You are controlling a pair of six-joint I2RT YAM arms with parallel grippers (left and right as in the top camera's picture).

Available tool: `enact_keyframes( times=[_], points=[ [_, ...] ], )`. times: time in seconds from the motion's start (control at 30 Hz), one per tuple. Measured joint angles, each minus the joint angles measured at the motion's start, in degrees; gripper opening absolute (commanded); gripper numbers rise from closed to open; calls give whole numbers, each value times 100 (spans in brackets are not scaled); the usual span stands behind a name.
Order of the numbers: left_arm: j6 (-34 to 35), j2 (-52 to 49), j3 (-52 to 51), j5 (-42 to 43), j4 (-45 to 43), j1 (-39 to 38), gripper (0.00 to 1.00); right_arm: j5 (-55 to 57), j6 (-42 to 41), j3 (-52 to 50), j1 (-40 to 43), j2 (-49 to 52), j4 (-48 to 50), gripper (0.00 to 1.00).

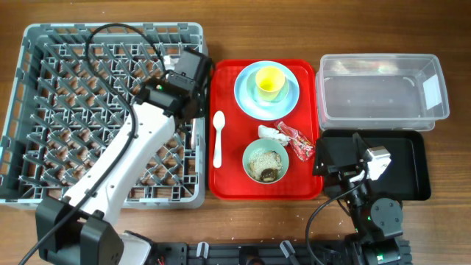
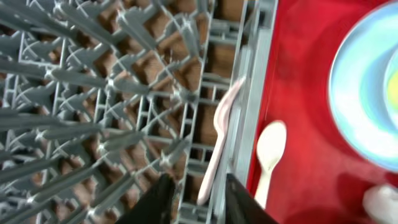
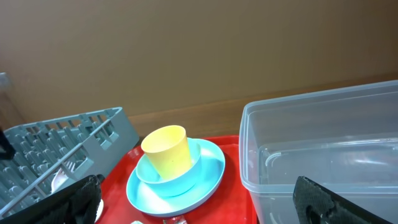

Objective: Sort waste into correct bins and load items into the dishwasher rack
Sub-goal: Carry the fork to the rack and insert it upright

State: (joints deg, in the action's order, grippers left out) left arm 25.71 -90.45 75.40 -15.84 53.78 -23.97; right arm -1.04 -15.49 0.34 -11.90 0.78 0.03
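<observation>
We see a brown wooden table (image 1: 221,29), and in the right wrist view a plain brown backdrop beyond its far edge. A few pale specks lie on the wood near the front edge.

The grey dishwasher rack (image 1: 110,29) fills the left side of the table. The red tray (image 1: 228,184) sits at the middle, the clear tub (image 1: 434,110) at the far right corner and the black tray (image 1: 416,169) in front of that tub.

The white fork (image 2: 219,137) lies inside the rack, leaning along its right wall. The left gripper (image 2: 198,183) hangs over the fork's handle end with its fingers parted and not pinching it. The left arm and its cable cross the rack and hide many pegs.

The right gripper (image 3: 199,190) is spread wide with nothing in it, and its arm covers the black tray's left end.

On the red tray:
- The spoon (image 1: 218,140) lies along the left edge.
- The yellow cup (image 3: 166,149) stands in the blue bowl (image 3: 186,177) on the blue plate (image 1: 244,99), at the far edge.
- The green bowl (image 1: 248,151) holds grains and brown bits, near the front.
- The paper wad (image 1: 271,133) and the red wrapper (image 1: 302,143) lie just beside the green bowl.
</observation>
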Motion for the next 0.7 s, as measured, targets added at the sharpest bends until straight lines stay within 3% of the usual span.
enact_keyframes(
  times=[0.07,0.17,0.43,0.7],
  points=[
    [-35,-72,0,208,-229,173,20,0,0,0,0,2,0,100],
    [-688,-254,0,940,-573,511,9,0,0,0,0,0,0,100],
    [-1858,-868,0,2090,-708,1161,17,0,0,0,0,0,-2,100],
    [-2142,-986,0,2476,-933,1156,17,0,0,0,0,0,-2,100]
  ],
)
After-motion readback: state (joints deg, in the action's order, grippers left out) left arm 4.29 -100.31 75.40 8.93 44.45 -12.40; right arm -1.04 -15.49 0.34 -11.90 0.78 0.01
